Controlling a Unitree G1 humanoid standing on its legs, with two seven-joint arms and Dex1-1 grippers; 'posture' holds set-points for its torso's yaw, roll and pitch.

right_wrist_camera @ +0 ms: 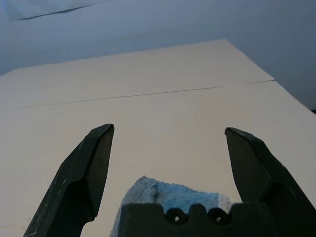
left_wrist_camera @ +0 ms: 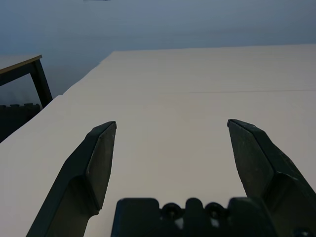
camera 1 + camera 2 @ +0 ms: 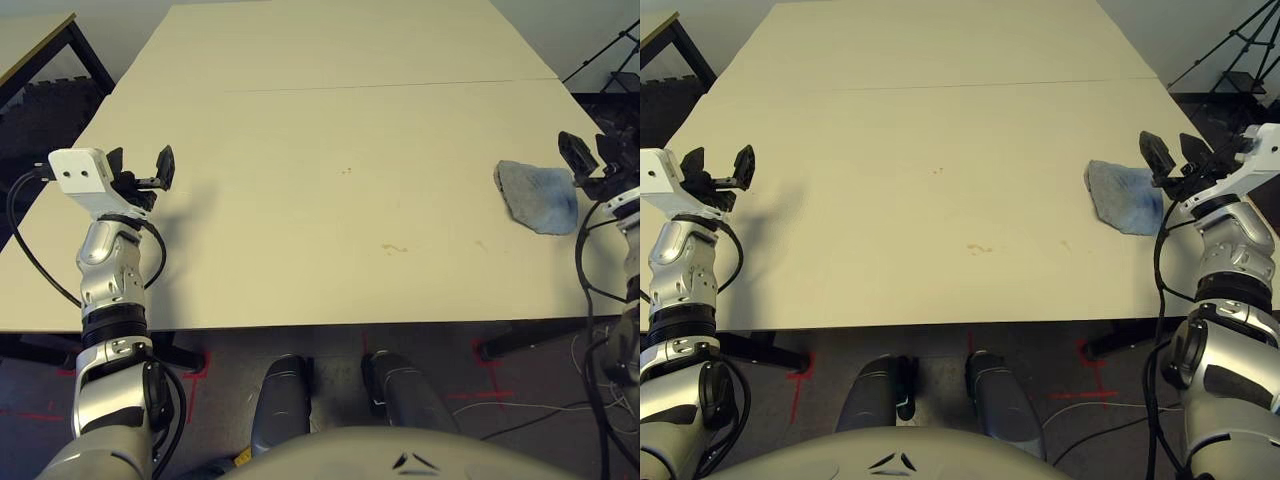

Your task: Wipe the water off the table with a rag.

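the rag point(image 3: 1123, 198) lies flat, its long axis slanting from far left to near right.

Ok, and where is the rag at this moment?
In the left eye view, the rag lies on the table, toward the robot's right side, next to the open right gripper.

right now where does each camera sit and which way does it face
Left and right eye: on the head, looking forward and down at the table, the rag and the water; both forearms show.
Left wrist: on the left arm, looking along its open fingers across the table.
Right wrist: on the right arm, looking along its open fingers over the rag.
Shared: both eyes show one scene; both wrist views include the table's seam.
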